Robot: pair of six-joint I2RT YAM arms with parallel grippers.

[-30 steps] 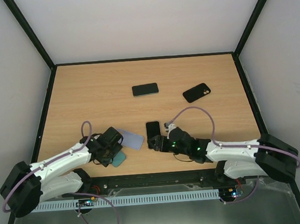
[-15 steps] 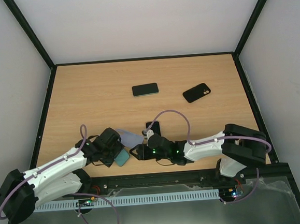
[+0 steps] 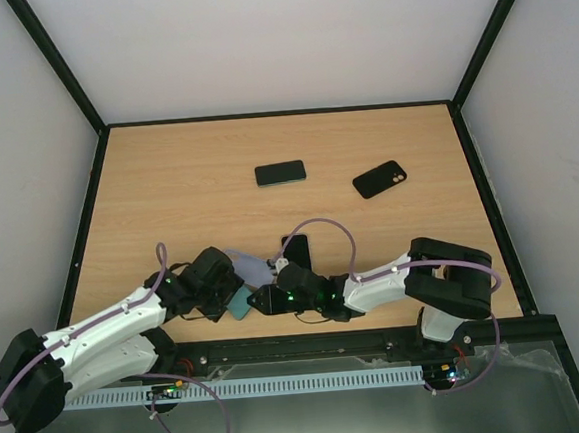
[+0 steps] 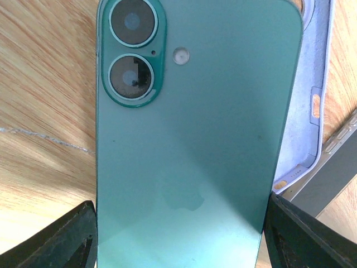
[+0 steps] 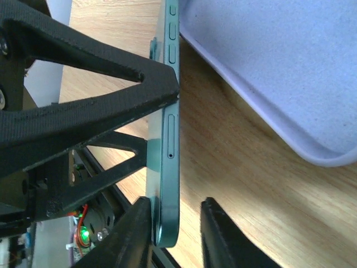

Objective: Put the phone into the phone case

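My left gripper (image 3: 218, 285) is shut on a teal phone (image 3: 238, 304) near the table's front edge. In the left wrist view the phone's back (image 4: 192, 139) fills the frame between the two black jaws, camera end away from me. A lavender phone case (image 3: 250, 266) lies open side up just beyond it, also seen in the left wrist view (image 4: 313, 95) and the right wrist view (image 5: 279, 67). My right gripper (image 3: 266, 300) is open. Its jaws straddle the phone's lower end (image 5: 169, 167): the left finger (image 5: 134, 234) touches it, the right finger (image 5: 222, 240) stands apart.
A black phone (image 3: 295, 243) lies just behind my right wrist, partly hidden. Another dark phone (image 3: 280, 172) lies at mid table. A black case (image 3: 379, 178) lies to its right. The black frame rail (image 3: 309, 340) runs along the front edge.
My right arm has swung left, bringing its gripper from beside the black phone to the teal phone's end. My left gripper has shifted slightly right with the phone.
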